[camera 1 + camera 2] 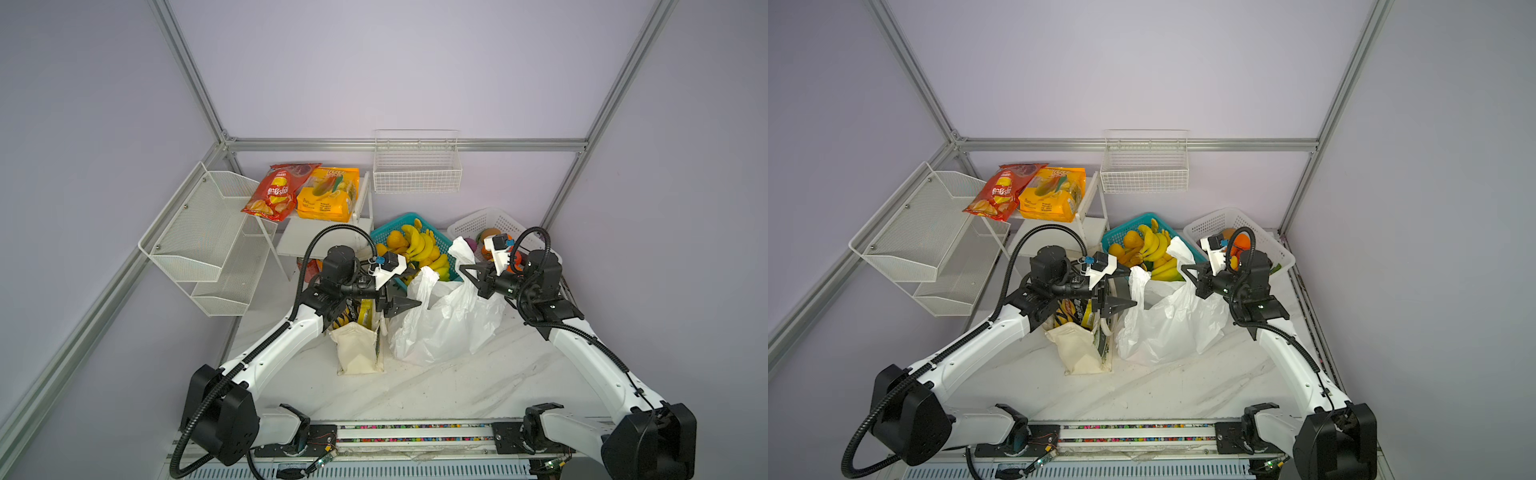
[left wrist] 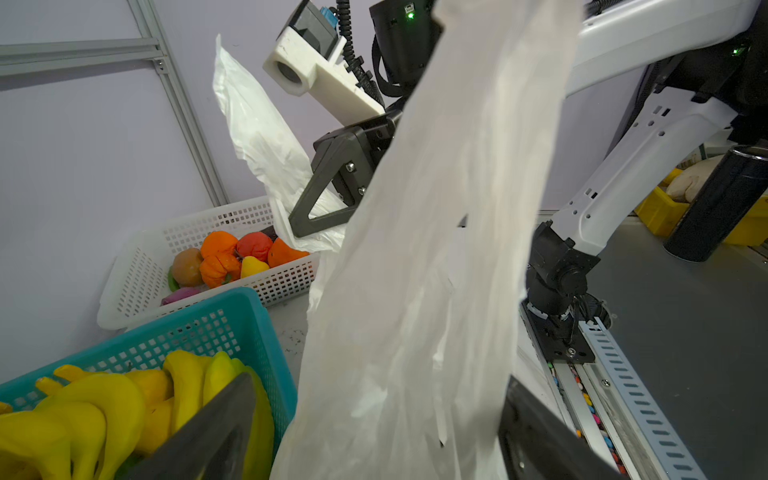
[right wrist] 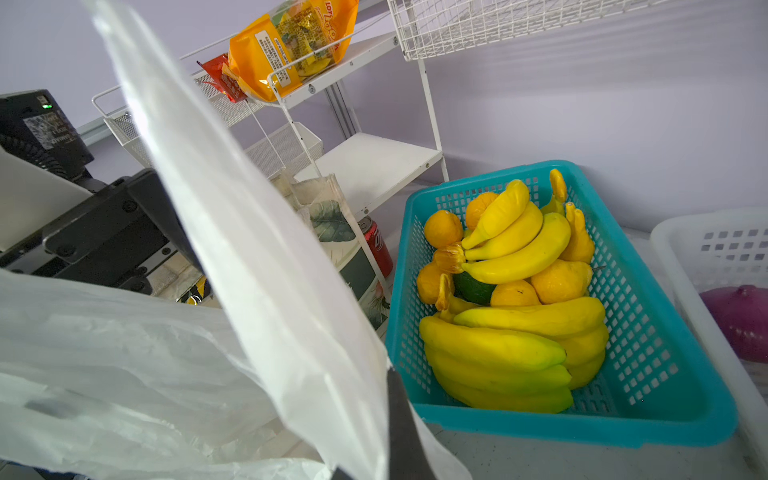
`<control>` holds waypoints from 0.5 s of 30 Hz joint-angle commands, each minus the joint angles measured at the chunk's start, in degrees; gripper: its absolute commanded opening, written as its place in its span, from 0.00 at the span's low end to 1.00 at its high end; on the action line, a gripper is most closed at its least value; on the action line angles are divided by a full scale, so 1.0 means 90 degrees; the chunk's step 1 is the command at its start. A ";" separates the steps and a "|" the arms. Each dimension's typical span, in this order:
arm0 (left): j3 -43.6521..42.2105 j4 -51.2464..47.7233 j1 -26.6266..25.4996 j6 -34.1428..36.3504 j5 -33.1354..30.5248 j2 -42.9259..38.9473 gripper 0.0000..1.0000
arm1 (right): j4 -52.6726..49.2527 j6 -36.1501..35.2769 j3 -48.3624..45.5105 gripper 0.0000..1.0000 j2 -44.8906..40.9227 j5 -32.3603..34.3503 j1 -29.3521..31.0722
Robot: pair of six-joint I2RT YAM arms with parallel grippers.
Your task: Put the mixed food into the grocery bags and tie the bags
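Two top views first: found the cream canvas tote [image 1: 359,347] and the white plastic carrier bag [image 1: 446,328] side by side mid-table, on the near side of the teal basket [image 1: 390,224]. Saw a black chip bag [image 1: 343,322] and a yellow snack packet [image 1: 365,312] poking from the tote's mouth, so judged that bag loaded. Found the left gripper [image 1: 409,289] at the plastic bag's left handle [image 1: 424,282] and the right gripper [image 1: 466,269] at its right handle [image 1: 461,249], likely to bring the two together for a knot.

Left wrist view: looked along the left handle [image 2: 436,249], a limp, translucent, creased strip running between jaws spread wide and not nipping it. Caught the right gripper beyond, clamped on the other handle.

Right wrist view: met the right handle [image 3: 249,249] as thin film drawn up across the frame, pinched against a dark finger. Noted bananas [image 3: 515,249] lying in the teal basket and a purple toy vegetable [image 3: 744,318] in the white basket [image 3: 681,270], far right.
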 commanded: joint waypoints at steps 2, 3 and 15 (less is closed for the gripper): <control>0.0372 0.1107 -0.0154 -0.0455 0.0442 0.0107 0.85 | 0.0007 -0.0069 0.0119 0.00 -0.0081 0.0059 -0.0037; 0.0405 0.1143 -0.0203 -0.0467 0.0453 0.0168 0.84 | -0.0006 -0.0078 0.0124 0.00 -0.0067 0.0082 -0.0040; 0.0321 0.2042 -0.0488 -0.0952 0.0579 0.0633 0.89 | -0.0052 -0.0144 0.0119 0.00 -0.0062 0.0167 -0.0039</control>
